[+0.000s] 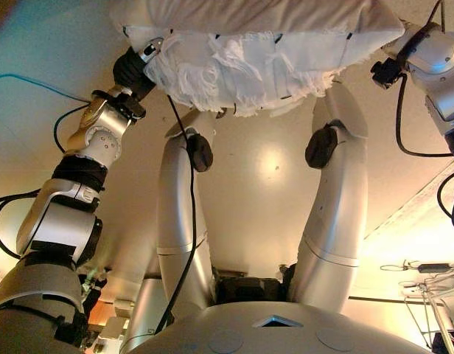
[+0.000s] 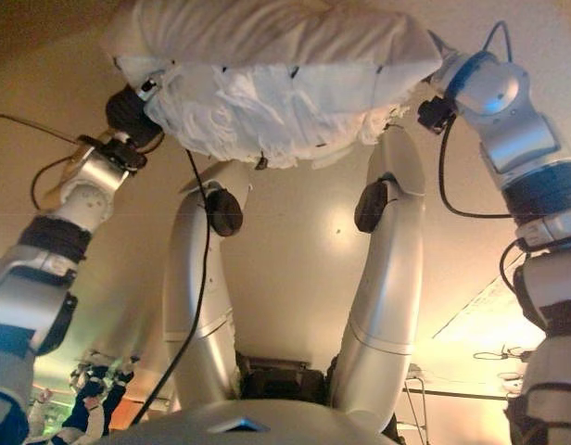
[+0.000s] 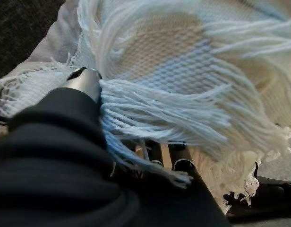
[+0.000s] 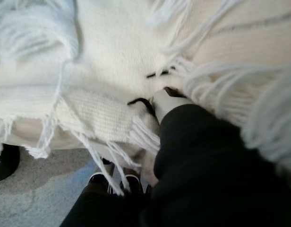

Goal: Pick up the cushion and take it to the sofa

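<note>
The cushion, white with long woolly fringes, is held up off the floor between my two hands at the top of both eye views. My left hand grips its left end. In the left wrist view the thumb presses into the weave and the fingers lie under the fringe. My right hand holds the right end, its thumb dug into the cloth and dark fingertips showing beneath. Much of both hands is hidden by the fringe.
Pale floor lies below the cushion. A white wire frame with cables stands at the lower right. A dark woven surface shows behind the cushion in the left wrist view, and grey carpet in the right wrist view.
</note>
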Tool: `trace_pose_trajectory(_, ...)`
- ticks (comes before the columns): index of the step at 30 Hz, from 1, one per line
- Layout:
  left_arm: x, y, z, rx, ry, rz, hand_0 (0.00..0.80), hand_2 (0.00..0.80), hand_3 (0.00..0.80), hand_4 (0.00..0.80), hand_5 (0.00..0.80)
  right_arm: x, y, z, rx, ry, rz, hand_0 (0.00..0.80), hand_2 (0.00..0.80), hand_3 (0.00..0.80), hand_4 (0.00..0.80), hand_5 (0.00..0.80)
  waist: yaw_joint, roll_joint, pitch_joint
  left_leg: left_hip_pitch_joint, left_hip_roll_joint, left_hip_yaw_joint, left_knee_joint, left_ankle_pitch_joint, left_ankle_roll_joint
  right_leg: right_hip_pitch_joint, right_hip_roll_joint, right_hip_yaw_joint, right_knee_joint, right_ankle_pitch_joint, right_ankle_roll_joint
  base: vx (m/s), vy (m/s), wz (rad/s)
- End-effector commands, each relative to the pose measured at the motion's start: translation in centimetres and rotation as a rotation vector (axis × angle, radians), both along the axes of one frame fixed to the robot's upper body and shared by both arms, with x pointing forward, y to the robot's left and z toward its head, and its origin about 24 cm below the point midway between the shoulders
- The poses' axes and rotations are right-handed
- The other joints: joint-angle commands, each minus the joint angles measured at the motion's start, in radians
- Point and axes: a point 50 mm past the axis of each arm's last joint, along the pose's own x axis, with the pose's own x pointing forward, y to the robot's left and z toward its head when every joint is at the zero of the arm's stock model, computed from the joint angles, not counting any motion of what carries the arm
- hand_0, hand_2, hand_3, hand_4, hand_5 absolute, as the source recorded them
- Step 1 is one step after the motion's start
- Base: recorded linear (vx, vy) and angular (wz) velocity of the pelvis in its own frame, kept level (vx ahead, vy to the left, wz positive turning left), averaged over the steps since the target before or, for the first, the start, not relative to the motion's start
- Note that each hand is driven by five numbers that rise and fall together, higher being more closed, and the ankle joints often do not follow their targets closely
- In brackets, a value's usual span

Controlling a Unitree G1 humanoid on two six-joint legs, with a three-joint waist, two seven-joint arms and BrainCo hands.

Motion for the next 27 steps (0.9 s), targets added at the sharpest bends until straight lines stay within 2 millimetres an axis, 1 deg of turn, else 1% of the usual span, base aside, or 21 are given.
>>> trace_pose_trajectory(1, -0.6, -5.0, 1.1, -0.127, -0.112, -0.202, 0.8, 0.8, 0.8, 0.8, 0.8, -0.7, 3.9, -2.5, 0.093, -0.003, 0.177, 0.8, 0.8, 0.8, 0.8, 0.8, -0.027, 0.015, -0.008, 0.076, 0.025, -0.123, -0.268, 0.204, -0.134, 0.145, 0.021, 0.044, -0.029, -0.073, 0.048, -0.034, -0.161, 0.03)
trace_pose_trajectory(3, -0.6, -5.4, 0.2, -0.142, -0.092, -0.216, 0.8, 0.8, 0.8, 0.8, 0.8, -0.7, 3.7, -4.2, 0.147, 0.011, 0.147, 0.8, 0.8, 0.8, 0.8, 0.8, -0.033, 0.002, -0.008, 0.166, 0.012, -0.134, -0.329, 0.224, -0.133, 0.24, 0.05, 0.052, -0.09, -0.067, 0.046, -0.036, -0.168, 0.13)
trace_pose_trajectory(5, -0.8, -5.8, -0.9, -0.155, -0.062, -0.227, 0.8, 0.8, 0.8, 0.8, 0.8, -0.8, 3.3, -5.9, 0.2, 0.025, 0.113, 0.8, 0.8, 0.8, 0.8, 0.8, -0.031, -0.014, -0.008, 0.251, 0.01, -0.136, -0.38, 0.242, -0.136, 0.34, 0.047, 0.03, -0.159, -0.055, 0.048, -0.039, -0.14, 0.34)
trace_pose_trajectory(7, -1.4, -6.4, -2.7, -0.175, -0.016, -0.236, 0.8, 0.8, 0.8, 0.8, 0.8, -1.2, 3.0, -7.6, 0.256, 0.044, 0.089, 0.8, 0.8, 0.8, 0.8, 0.8, -0.027, -0.03, -0.008, 0.352, 0.005, -0.135, -0.424, 0.257, -0.134, 0.454, 0.049, 0.011, -0.226, -0.038, 0.05, -0.041, -0.106, 0.34)
trace_pose_trajectory(8, -1.9, -6.6, -4.0, -0.187, 0.009, -0.239, 0.8, 0.8, 0.8, 0.8, 0.8, -1.7, 2.8, -8.7, 0.289, 0.052, 0.074, 0.8, 0.8, 0.8, 0.8, 0.8, -0.025, -0.04, -0.008, 0.409, 0.0, -0.134, -0.445, 0.262, -0.132, 0.515, 0.053, 0.004, -0.255, -0.031, 0.053, 0.03, -0.118, 0.13)
trace_pose_trajectory(9, -2.6, -6.9, -5.5, -0.198, 0.046, -0.242, 0.8, 0.8, 0.8, 0.8, 0.8, -2.3, 2.5, -10.1, 0.323, 0.068, 0.06, 0.8, 0.8, 0.8, 0.8, 0.8, -0.021, -0.05, -0.008, 0.492, -0.002, -0.136, -0.461, 0.24, -0.135, 0.597, 0.056, -0.001, -0.272, -0.049, 0.061, 0.02, -0.116, -0.01)
trace_pose_trajectory(10, -3.0, -7.0, -6.3, -0.207, 0.065, -0.242, 0.8, 0.8, 0.8, 0.8, 0.8, -2.7, 2.4, -10.9, 0.351, 0.07, 0.053, 0.8, 0.8, 0.8, 0.8, 0.8, -0.019, -0.056, -0.008, 0.53, -0.006, -0.134, -0.474, 0.242, -0.132, 0.635, 0.056, -0.008, -0.285, -0.047, 0.063, 0.049, -0.118, -0.1)
trace_pose_trajectory(11, -3.8, -7.1, -7.5, -0.217, 0.096, -0.232, 0.8, 0.8, 0.8, 0.8, 0.8, -3.4, 2.3, -12.1, 0.392, 0.083, 0.045, 0.8, 0.8, 0.8, 0.8, 0.8, -0.015, -0.064, -0.008, 0.596, -0.012, -0.131, -0.497, 0.242, -0.128, 0.702, 0.056, -0.023, -0.313, -0.045, 0.067, -0.005, -0.093, -0.13)
trace_pose_trajectory(13, -5.2, -6.6, -9.0, -0.227, 0.118, -0.194, 0.8, 0.8, 0.8, 0.8, 0.8, -4.8, 2.1, -13.7, 0.451, 0.096, 0.03, 0.8, 0.8, 0.8, 0.8, 0.8, -0.011, -0.081, -0.008, 0.714, -0.018, -0.117, -0.524, 0.234, -0.121, 0.826, 0.05, -0.052, -0.357, -0.043, 0.074, 0.018, -0.101, -0.01)
trace_pose_trajectory(14, -5.7, -6.2, -9.3, -0.223, 0.109, -0.156, 0.8, 0.8, 0.8, 0.8, 0.8, -5.5, 2.1, -14.2, 0.47, 0.1, 0.026, 0.8, 0.8, 0.8, 0.8, 0.8, -0.008, -0.09, -0.008, 0.771, -0.023, -0.113, -0.536, 0.228, -0.118, 0.888, 0.049, -0.066, -0.375, -0.042, 0.076, 0.031, -0.086, 0.04)
trace_pose_trajectory(15, -6.2, -5.7, -9.1, -0.209, 0.082, -0.099, 0.8, 0.8, 0.8, 0.8, 0.8, -6.1, 2.1, -14.5, 0.497, 0.093, 0.022, 0.8, 0.8, 0.8, 0.8, 0.8, -0.005, -0.097, -0.008, 0.832, -0.028, -0.108, -0.552, 0.222, -0.113, 0.954, 0.048, -0.08, -0.393, -0.042, 0.077, -0.028, -0.044, -0.01)
trace_pose_trajectory(16, -6.4, -5.6, -9.0, -0.199, 0.067, -0.066, 0.8, 0.8, 0.8, 0.8, 0.8, -6.5, 2.0, -14.7, 0.509, 0.094, 0.018, 0.8, 0.8, 0.8, 0.8, 0.8, -0.005, -0.101, -0.008, 0.855, -0.035, -0.104, -0.564, 0.242, -0.104, 0.981, 0.045, -0.089, -0.407, -0.023, 0.072, 0.016, -0.041, -0.06)
trace_pose_trajectory(18, -8.0, -5.1, -9.0, -0.142, 0.004, 0.022, 0.8, 0.8, 0.8, 0.8, 0.8, -8.3, 1.6, -16.1, 0.541, 0.106, -0.001, 0.8, 0.8, 0.8, 0.8, 0.8, 0.005, -0.109, -0.054, 0.96, -0.045, -0.104, -0.594, 0.226, -0.093, 1.088, 0.045, -0.101, -0.431, -0.034, 0.076, 0.124, -0.037, -0.07)
trace_pose_trajectory(19, -8.6, -5.1, -8.8, -0.132, -0.016, 0.047, 0.8, 0.8, 0.8, 0.8, 0.8, -9.0, 1.6, -16.5, 0.556, 0.112, -0.012, 0.8, 0.8, 0.8, 0.8, 0.8, 0.01, -0.111, -0.078, 1.001, -0.049, -0.105, -0.609, 0.219, -0.089, 1.127, 0.047, -0.104, -0.439, -0.042, 0.076, 0.177, -0.033, -0.01)
trace_pose_trajectory(21, -10.0, -4.7, -9.0, -0.137, -0.034, 0.086, 0.8, 0.8, 0.8, 0.8, 0.8, -10.3, 1.8, -17.3, 0.584, 0.107, -0.024, 0.8, 0.8, 0.8, 0.8, 0.8, 0.017, -0.111, -0.128, 1.093, -0.052, -0.105, -0.651, 0.208, -0.083, 1.217, 0.053, -0.112, -0.468, -0.055, 0.076, 0.185, -0.036, 0.02)
trace_pose_trajectory(24, -11.5, -4.6, -9.7, -0.147, -0.022, 0.101, 0.8, 0.8, 0.8, 0.8, 0.8, -11.7, 2.1, -17.8, 0.626, 0.101, -0.025, 0.8, 0.8, 0.8, 0.8, 0.8, 0.02, -0.116, -0.192, 1.228, -0.051, -0.104, -0.716, 0.199, -0.078, 1.35, 0.07, -0.123, -0.528, -0.061, 0.069, 0.204, -0.032, 0.02)
trace_pose_trajectory(26, -12.7, -4.6, -10.4, -0.156, 0.007, 0.102, 0.8, 0.8, 0.8, 0.8, 0.8, -12.6, 2.1, -17.8, 0.652, 0.105, -0.023, 0.8, 0.8, 0.8, 0.8, 0.8, 0.024, -0.121, -0.247, 1.321, -0.052, -0.103, -0.766, 0.197, -0.074, 1.446, 0.084, -0.134, -0.579, -0.061, 0.065, 0.232, -0.03, 0.01)
trace_pose_trajectory(27, -13.0, -4.5, -10.5, -0.155, 0.005, 0.104, 0.8, 0.8, 0.8, 0.8, 0.8, -12.9, 2.1, -17.8, 0.656, 0.1, -0.022, 0.8, 0.8, 0.8, 0.8, 0.8, 0.025, -0.123, -0.261, 1.348, -0.052, -0.102, -0.779, 0.195, -0.073, 1.472, 0.087, -0.135, -0.592, -0.061, 0.064, 0.203, -0.032, -0.01)
